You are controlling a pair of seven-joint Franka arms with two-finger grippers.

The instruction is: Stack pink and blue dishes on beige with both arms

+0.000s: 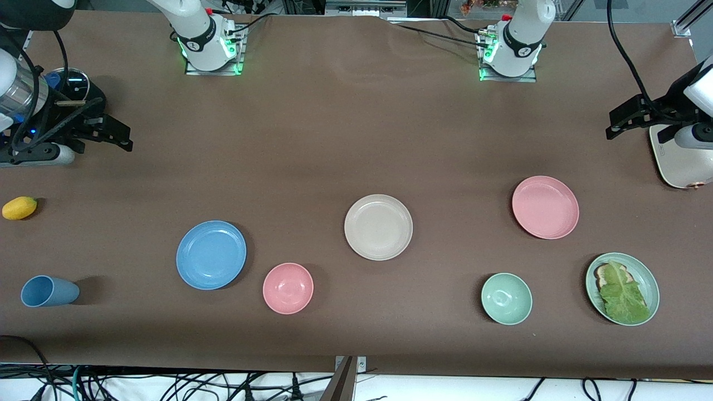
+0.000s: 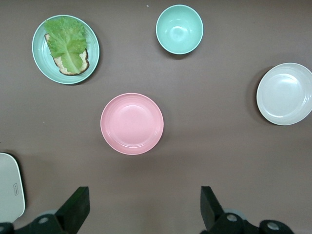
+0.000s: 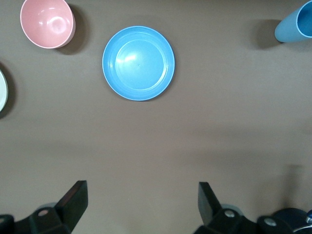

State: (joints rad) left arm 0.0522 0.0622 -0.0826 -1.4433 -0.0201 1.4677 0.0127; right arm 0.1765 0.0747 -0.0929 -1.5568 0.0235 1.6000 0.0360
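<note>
The beige plate (image 1: 378, 226) lies in the middle of the table and shows at the edge of the left wrist view (image 2: 285, 93). The pink plate (image 1: 545, 207) lies toward the left arm's end, the blue plate (image 1: 211, 254) toward the right arm's end. My left gripper (image 1: 613, 125) hangs open and empty over bare table next to the toaster, and the pink plate (image 2: 131, 123) lies ahead of its fingers. My right gripper (image 1: 114, 133) hangs open and empty over bare table at its own end, with the blue plate (image 3: 138, 63) ahead of it.
A pink bowl (image 1: 288, 288) sits beside the blue plate. A green bowl (image 1: 506, 298) and a green plate (image 1: 646, 273) with toast and lettuce lie nearer the front camera than the pink plate. A blue cup (image 1: 49, 291) lies on its side, near a yellow fruit (image 1: 19, 208). A cream toaster (image 1: 679, 161) stands at the left arm's end.
</note>
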